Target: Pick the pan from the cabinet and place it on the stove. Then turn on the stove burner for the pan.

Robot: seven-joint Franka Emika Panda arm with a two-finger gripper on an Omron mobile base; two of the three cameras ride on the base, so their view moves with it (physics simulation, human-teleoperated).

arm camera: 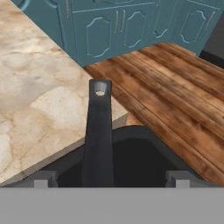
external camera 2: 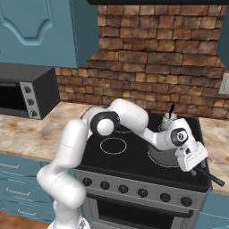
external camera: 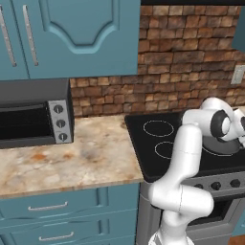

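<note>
the round shallow dark grey frying pan (external camera 2: pixel 164 157) is sitting on the flat black glass stove (external camera 2: pixel 134 156), over a thin white burner ring (external camera 2: pixel 159 162) at its right front, its long thin black handle (arm camera: pixel 98 135) sticking out past the edge toward the marbled beige counter (arm camera: pixel 39 100). the white arm's gripper (arm camera: pixel 113 178) is hovering over that handle with its fingertips (arm camera: pixel 41 178) spread wide on either side, released and grasping nothing.
</note>
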